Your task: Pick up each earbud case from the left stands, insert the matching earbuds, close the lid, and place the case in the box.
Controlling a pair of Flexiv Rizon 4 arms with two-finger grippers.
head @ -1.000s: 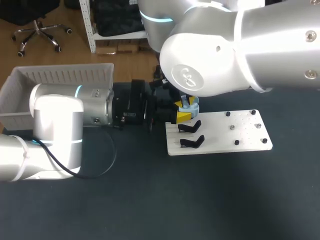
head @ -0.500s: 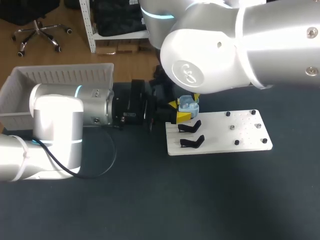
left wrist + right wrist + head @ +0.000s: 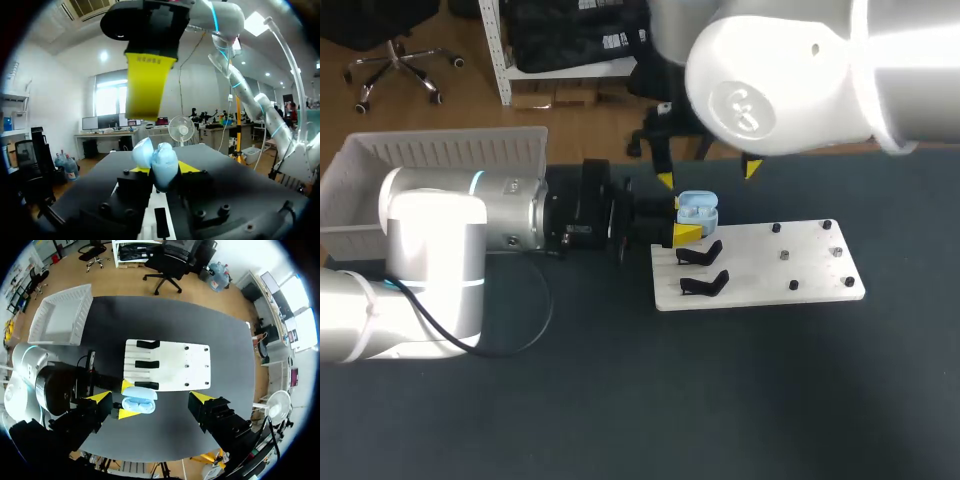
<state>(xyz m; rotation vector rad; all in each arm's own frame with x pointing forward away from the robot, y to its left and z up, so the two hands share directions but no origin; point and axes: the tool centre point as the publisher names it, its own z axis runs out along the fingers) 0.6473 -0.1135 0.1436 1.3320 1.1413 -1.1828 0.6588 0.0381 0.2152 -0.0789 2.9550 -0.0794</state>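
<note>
One rounded case (image 3: 697, 209) (lid open), glossy

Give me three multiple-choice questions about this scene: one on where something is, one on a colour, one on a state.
1. Where is the earbud case? A in the white box; B between the left gripper's fingers; C flat on the table.
2. Its colour? A light blue; B red; C black.
3. The right gripper is: A shut on the case; B open, holding nothing; C shut on a stand.
Answers: B, yellow tips press it from both sides; A, pale blue in every view; B, its fingers stand wide apart.
</note>
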